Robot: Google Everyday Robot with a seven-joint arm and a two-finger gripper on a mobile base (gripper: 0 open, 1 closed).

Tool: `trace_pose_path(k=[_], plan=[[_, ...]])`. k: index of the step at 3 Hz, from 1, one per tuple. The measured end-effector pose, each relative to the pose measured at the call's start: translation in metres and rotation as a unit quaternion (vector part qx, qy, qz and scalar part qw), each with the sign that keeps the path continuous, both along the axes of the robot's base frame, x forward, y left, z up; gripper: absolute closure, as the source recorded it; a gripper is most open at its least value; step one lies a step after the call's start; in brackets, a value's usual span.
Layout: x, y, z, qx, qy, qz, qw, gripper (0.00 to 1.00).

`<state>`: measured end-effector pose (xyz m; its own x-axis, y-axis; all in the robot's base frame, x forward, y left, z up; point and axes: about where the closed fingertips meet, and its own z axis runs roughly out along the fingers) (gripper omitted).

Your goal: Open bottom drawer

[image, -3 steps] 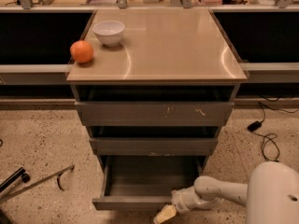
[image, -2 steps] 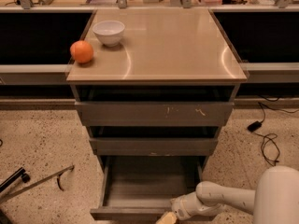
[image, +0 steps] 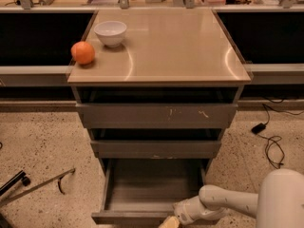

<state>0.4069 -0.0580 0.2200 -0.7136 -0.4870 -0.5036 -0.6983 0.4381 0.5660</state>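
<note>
The bottom drawer (image: pixel 153 184) of the grey cabinet is pulled well out, its dark empty inside showing and its front edge (image: pixel 128 217) near the bottom of the view. My gripper (image: pixel 172 221) sits at the drawer's front edge, right of centre, with the white arm (image: pixel 223 201) reaching in from the lower right. The fingertips run off the bottom of the view.
Above are the mid-sized drawer front (image: pixel 156 148) and the widest front with pale scratches (image: pixel 156 115), both closed. On the tan top (image: pixel 175 46) stand a white bowl (image: pixel 110 33) and an orange (image: pixel 82 52). A cable (image: pixel 270 144) lies on the floor right, a metal rod (image: pixel 40 185) left.
The bottom drawer has slid further out toward the camera, and my gripper has moved with its front edge.
</note>
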Motion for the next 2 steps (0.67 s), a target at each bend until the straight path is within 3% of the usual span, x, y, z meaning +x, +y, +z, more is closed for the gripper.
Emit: trace_pose_path(k=[1,2], plan=[[-0.0232,-0.0052,-0.0079,0.009,0.032,-0.006,0.9994,0.0],[-0.0226,-0.005,-0.0047,0.009,0.032,-0.006,0.9994,0.0]])
